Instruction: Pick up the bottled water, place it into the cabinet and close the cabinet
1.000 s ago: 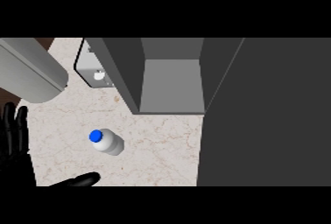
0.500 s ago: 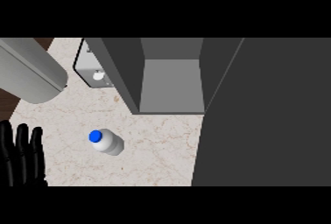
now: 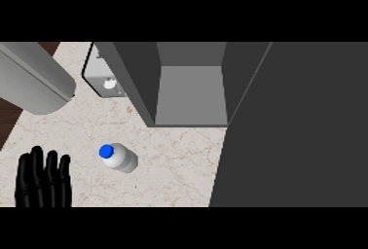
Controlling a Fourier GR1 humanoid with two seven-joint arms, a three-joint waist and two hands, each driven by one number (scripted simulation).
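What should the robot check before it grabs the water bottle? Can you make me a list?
1. Bottled water stands on the counter with its blue cap up: ok.
2. Nothing touches or blocks the bottled water: ok.
3. Left robot hand is open, fingers straight: ok.
4. Left robot hand is at the bottled water: not ok, it is apart, to the bottle's left near the lower edge.
5. Cabinet is open, with bare space inside: ok.
6. Right robot hand is ready to help: cannot tell, it does not show.
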